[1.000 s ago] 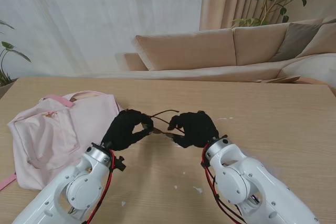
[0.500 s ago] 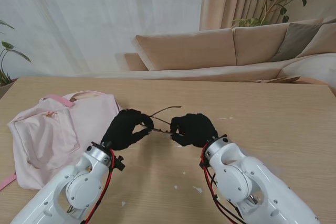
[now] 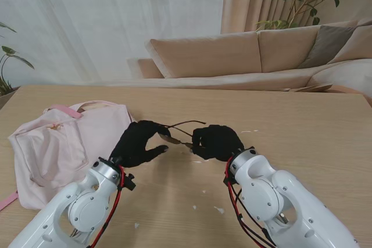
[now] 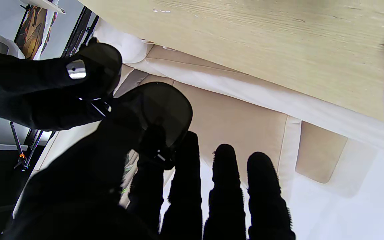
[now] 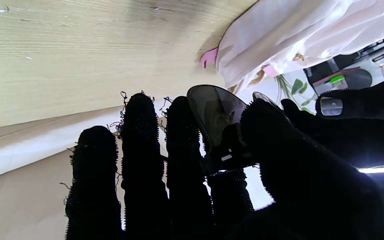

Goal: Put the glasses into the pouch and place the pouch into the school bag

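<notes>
The school bag point(image 3: 64, 143) lies just left of the left hand point(image 3: 139, 142), which is letting go of one end of the glasses point(image 3: 179, 133); the right hand point(image 3: 216, 142) clamps the other. No pouch shows, so both steps seemingly remain.

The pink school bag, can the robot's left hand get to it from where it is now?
Probably yes. The pink school bag lies on the table just left of the left hand, with nothing between them. That hand is letting go of the glasses, which the right hand is holding, so it is about free.
</notes>
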Controlling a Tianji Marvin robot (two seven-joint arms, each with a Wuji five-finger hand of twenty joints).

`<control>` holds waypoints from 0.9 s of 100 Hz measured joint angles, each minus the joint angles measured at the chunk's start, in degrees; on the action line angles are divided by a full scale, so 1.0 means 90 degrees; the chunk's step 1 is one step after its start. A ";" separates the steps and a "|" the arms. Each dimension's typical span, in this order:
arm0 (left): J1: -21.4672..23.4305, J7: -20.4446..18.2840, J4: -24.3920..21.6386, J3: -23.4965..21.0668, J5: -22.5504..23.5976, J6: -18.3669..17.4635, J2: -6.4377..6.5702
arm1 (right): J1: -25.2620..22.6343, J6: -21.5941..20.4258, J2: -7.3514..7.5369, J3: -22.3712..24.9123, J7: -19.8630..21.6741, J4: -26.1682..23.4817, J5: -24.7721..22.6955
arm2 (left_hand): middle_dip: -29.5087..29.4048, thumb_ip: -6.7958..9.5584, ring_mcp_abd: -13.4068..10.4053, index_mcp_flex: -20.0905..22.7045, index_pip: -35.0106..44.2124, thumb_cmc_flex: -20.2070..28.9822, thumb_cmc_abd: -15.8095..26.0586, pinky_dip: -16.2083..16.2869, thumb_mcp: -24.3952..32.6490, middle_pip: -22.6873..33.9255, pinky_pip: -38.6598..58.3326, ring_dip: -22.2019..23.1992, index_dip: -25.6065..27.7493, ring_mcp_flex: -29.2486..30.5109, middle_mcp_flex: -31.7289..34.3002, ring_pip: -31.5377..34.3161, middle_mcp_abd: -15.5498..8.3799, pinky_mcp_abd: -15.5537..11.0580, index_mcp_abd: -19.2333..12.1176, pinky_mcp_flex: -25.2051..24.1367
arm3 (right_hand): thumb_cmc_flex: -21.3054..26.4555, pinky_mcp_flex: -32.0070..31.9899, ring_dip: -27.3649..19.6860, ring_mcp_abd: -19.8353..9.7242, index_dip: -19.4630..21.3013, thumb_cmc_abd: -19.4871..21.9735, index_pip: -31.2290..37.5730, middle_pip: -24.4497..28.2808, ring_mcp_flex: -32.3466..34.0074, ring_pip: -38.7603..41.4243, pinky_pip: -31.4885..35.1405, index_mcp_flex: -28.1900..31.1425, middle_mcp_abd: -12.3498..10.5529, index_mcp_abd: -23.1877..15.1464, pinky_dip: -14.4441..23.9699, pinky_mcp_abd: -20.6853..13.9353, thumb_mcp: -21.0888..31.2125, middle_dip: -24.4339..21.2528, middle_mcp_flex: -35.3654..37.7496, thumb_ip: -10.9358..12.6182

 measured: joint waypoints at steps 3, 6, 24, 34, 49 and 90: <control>0.0012 -0.0020 -0.0015 -0.0016 -0.0015 -0.0001 0.0000 | 0.0000 0.0015 0.0005 0.0005 0.0033 -0.0012 0.0001 | 0.0019 0.0000 0.0000 -0.0106 -0.0035 -0.0116 -0.0011 0.0002 0.0144 -0.0003 -0.0036 0.0000 0.0065 -0.0064 -0.0025 -0.0072 0.0002 0.0000 0.0000 -0.0008 | 0.0000 -0.0003 0.0002 0.0000 0.0045 0.0000 0.0002 0.0004 0.0000 0.0003 0.0001 -0.0002 0.0001 0.0004 0.0004 0.0000 -0.0001 0.0031 0.0000 0.0000; 0.0024 -0.0044 -0.0032 -0.0035 -0.0028 -0.0005 0.0002 | 0.0000 0.0029 0.0009 0.0010 0.0071 -0.0026 0.0005 | 0.0023 0.0000 0.0000 -0.0131 -0.0078 -0.0192 -0.0012 0.0003 0.0208 -0.0009 -0.0068 0.0000 0.0104 -0.0079 -0.0091 -0.0072 0.0007 0.0000 -0.0018 -0.0015 | 0.0000 -0.0007 0.0003 0.0000 0.0074 0.0001 0.0002 0.0029 0.0000 0.0009 0.0004 -0.0002 0.0001 0.0007 0.0008 0.0000 -0.0001 0.0062 0.0000 0.0000; 0.0098 -0.0147 -0.0136 -0.0167 -0.0022 -0.0071 0.0021 | 0.0026 0.0244 0.0022 0.0002 0.0144 -0.0043 0.0107 | -0.0098 0.0000 0.0001 -0.0379 -0.0095 -0.0307 -0.0012 0.0005 0.0250 -0.0150 -0.0169 0.0000 0.0370 -0.0086 -0.0160 -0.0204 0.0016 0.0001 -0.0929 -0.0077 | 0.0000 -0.0013 0.0088 0.0001 0.0278 0.0001 0.0009 0.0136 0.0000 0.0146 0.0073 -0.0004 0.0173 0.0055 0.0074 0.0000 -0.0001 0.0150 -0.0077 0.0016; 0.0160 -0.0183 -0.0192 -0.0269 0.0000 -0.0140 0.0028 | 0.0054 0.0298 0.0024 0.0002 0.0204 -0.0041 0.0130 | -0.0172 0.0011 0.0003 -0.0384 -0.0323 -0.0310 -0.0012 0.0005 0.0250 -0.0243 -0.0257 -0.0064 0.0379 -0.0146 -0.0195 -0.0323 0.0018 0.0055 -0.1271 -0.0087 | 0.0000 -0.0013 0.0090 0.0003 0.0293 0.0002 0.0009 0.0149 0.0000 0.0161 0.0081 -0.0004 0.0194 0.0057 0.0075 0.0000 -0.0001 0.0160 -0.0077 0.0016; 0.0278 -0.0292 -0.0302 -0.0444 -0.0069 -0.0237 0.0035 | 0.0099 0.0374 0.0024 0.0008 0.0251 -0.0031 0.0196 | -0.0249 0.0142 0.0003 -0.0705 -0.0629 -0.0407 -0.0012 0.0006 0.0256 -0.0475 -0.0467 -0.0074 0.0383 -0.0150 -0.0332 -0.0456 0.0027 0.0057 -0.1488 -0.0154 | 0.0066 -0.0013 0.0092 0.0010 0.0384 0.0061 0.0049 0.0160 0.0000 0.0197 0.0086 -0.0101 0.0250 0.0107 0.0078 0.0000 -0.0001 0.0195 -0.0077 0.0016; 0.0388 -0.0286 -0.0451 -0.0617 -0.0280 -0.0303 0.0042 | 0.0111 0.0337 0.0009 0.0037 0.0028 0.0083 0.0194 | -0.0320 0.0144 -0.0005 -0.1664 -0.2085 -0.0713 -0.0013 0.0081 0.0268 -0.0644 -0.0756 -0.0075 0.0499 -0.0313 -0.1090 -0.0680 -0.0353 0.0057 -0.1014 -0.0226 | 0.0203 0.0089 0.0256 0.0015 0.0694 0.0265 0.0057 0.0417 0.0067 0.0472 0.0306 -0.0166 0.0268 0.0126 0.0220 0.0003 -0.0093 0.0479 -0.0073 -0.0019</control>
